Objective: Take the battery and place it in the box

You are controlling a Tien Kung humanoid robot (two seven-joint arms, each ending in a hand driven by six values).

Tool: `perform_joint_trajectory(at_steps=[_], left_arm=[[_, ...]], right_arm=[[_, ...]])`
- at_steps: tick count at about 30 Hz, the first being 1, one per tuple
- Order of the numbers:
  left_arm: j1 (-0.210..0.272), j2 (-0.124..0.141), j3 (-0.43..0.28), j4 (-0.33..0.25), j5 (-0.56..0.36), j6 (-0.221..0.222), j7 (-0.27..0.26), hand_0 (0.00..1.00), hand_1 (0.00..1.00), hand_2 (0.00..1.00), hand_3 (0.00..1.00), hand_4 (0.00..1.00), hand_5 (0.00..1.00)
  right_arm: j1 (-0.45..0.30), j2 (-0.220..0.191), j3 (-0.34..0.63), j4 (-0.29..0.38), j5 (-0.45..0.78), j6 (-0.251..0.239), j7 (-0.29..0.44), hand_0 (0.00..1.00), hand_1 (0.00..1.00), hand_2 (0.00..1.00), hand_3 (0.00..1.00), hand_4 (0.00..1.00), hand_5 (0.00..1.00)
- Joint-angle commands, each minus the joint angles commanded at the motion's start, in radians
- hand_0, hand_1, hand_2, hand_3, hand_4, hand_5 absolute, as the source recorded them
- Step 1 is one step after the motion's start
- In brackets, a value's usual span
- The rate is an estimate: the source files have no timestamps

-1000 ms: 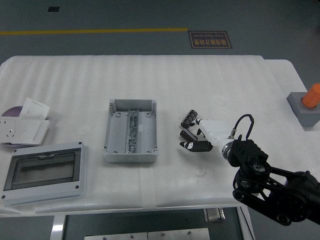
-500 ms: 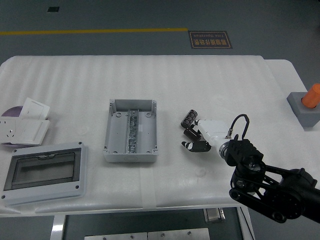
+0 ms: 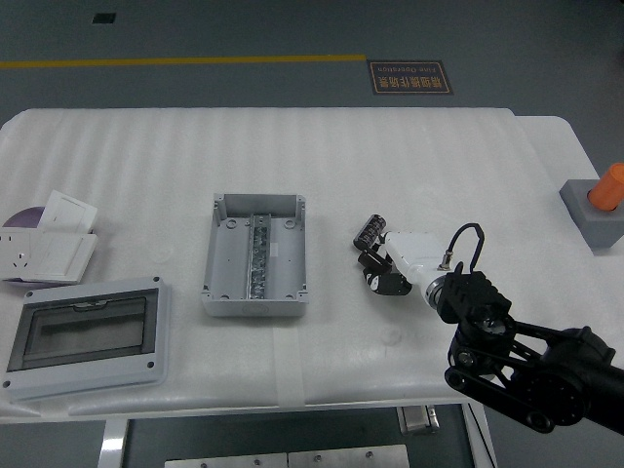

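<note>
A small black cylindrical battery lies on the white table, right of the open grey box. My right hand has a white back and black fingers and reaches in from the lower right. Its fingers curl just below and right of the battery, close to it or touching it. The battery still rests on the table. The box is open upward with a metal rail down its middle. My left arm is out of view.
A grey lid with a clear window lies at the front left. White cards and a socket plate sit at the left edge. A grey block with an orange knob stands at the right edge.
My right hand's fingers have curled in and shifted slightly up towards the battery. The arm has slid a little left. The battery has not moved.
</note>
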Motion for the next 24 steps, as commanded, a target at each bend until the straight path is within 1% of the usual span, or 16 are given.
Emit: perform_joint_trajectory(at_steps=[3,4,15,16,21,22,24], left_arm=[[0.0,0.0,-0.004,0.0,0.004,0.001,-0.002,0.666,0.692,0.628,0.554,0.679,0.396],[0.0,0.0,-0.005,0.0,0.005,0.001,-0.002,0.665,0.691,0.627,0.553,0.68,0.396],[-0.001,-0.001,-0.017,-0.001,0.015,0.003,-0.01,0.661,0.689,0.625,0.552,0.681,0.396],[0.0,-0.001,-0.017,-0.001,0.015,0.004,-0.011,0.659,0.686,0.624,0.553,0.682,0.397],[0.001,-0.001,-0.013,0.0,0.01,0.003,-0.013,0.659,0.686,0.624,0.553,0.682,0.397],[0.001,-0.001,-0.012,0.0,0.008,0.003,-0.013,0.657,0.688,0.623,0.554,0.685,0.397],[0.001,0.0,-0.01,0.001,0.006,0.002,-0.013,0.657,0.688,0.623,0.554,0.685,0.397]], right_arm=[[-0.001,0.0,0.0,-0.002,-0.001,-0.007,0.003,0.304,0.414,0.429,0.683,0.528,0.38],[-0.002,-0.001,0.001,-0.002,-0.001,-0.01,0.005,0.289,0.406,0.434,0.688,0.435,0.32],[-0.008,-0.007,-0.002,-0.006,-0.007,-0.028,0.015,0.282,0.404,0.427,0.687,0.45,0.324],[-0.009,-0.008,-0.002,-0.005,-0.008,-0.029,0.016,0.276,0.396,0.421,0.682,0.489,0.355],[-0.011,-0.01,-0.001,-0.002,-0.015,-0.038,0.018,0.276,0.396,0.421,0.682,0.489,0.355],[-0.011,-0.01,0.0,-0.002,-0.014,-0.039,0.019,0.273,0.397,0.421,0.684,0.462,0.32],[-0.012,-0.01,0.0,-0.004,-0.011,-0.041,0.02,0.273,0.397,0.421,0.684,0.462,0.32]])
